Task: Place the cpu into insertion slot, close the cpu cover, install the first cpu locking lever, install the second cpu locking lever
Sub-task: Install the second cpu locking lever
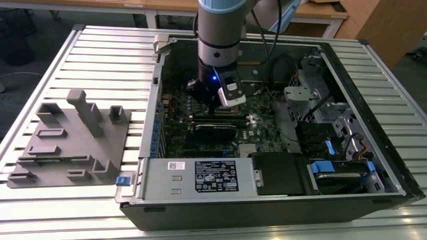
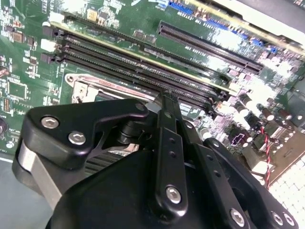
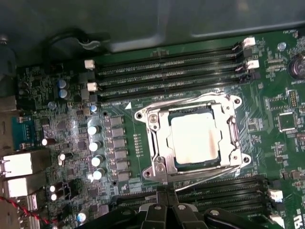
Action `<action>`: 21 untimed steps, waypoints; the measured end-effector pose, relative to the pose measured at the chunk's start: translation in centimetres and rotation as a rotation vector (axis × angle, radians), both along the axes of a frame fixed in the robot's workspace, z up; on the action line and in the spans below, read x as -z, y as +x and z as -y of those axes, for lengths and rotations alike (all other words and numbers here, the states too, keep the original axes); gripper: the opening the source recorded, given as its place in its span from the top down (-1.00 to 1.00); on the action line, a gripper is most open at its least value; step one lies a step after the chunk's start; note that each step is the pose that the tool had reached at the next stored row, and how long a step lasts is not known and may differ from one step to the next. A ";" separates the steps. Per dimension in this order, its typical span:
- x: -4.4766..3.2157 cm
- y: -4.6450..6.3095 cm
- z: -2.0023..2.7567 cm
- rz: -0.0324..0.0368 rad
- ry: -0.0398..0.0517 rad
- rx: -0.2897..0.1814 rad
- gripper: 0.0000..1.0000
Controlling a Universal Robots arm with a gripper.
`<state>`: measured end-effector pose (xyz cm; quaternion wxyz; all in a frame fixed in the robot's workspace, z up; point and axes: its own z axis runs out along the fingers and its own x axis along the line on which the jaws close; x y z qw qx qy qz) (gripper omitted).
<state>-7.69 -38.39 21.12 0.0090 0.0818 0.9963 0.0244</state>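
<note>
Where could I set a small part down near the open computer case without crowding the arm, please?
The slatted table is bare beyond the grey fixture tray, toward the exterior view's left, and along the strip in front of it. Inside the computer case it is crowded: the gripper hangs just beside the cpu, with drive bays alongside.

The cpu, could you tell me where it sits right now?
In the first wrist view, the cpu lies under the cpu cover, between memory slots.
</note>
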 end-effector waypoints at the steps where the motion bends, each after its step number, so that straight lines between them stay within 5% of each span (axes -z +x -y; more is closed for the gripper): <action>1: 0.01 0.0 0.00 0.0020 0.0074 0.000 0.79; 21: 0.82 -0.4 0.00 0.0035 0.0126 -0.003 0.79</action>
